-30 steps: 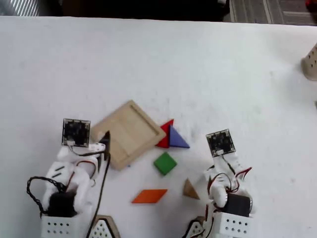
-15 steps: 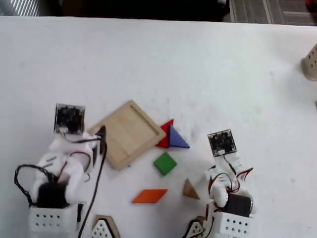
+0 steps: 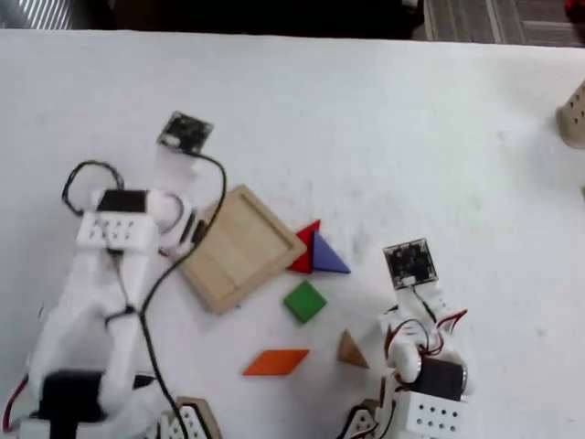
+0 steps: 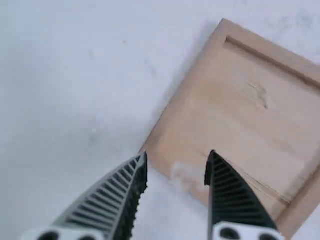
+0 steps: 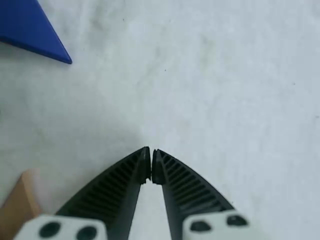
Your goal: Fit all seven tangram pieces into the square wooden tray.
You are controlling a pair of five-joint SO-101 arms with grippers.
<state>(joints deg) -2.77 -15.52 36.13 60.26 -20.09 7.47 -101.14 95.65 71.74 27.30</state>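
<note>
Left gripper (image 4: 177, 156) open (holding nothing) right at tray (image 4: 250, 110) corner; right gripper (image 5: 151, 151) closed, well apart frm tray.

I work over a white table (image 3: 384, 119), matt and faintly mottled, evenly lit, the shadows soft; its far edge meets a dark strip (image 3: 274, 16) of the room beyond; toward my left that strip ends in a pale ribbed patch (image 3: 37, 13); toward my right lies grey flooring (image 3: 498, 20) crossed by thin lines; a beige perforated object (image 3: 573, 114) stands at the table's right edge.
</note>
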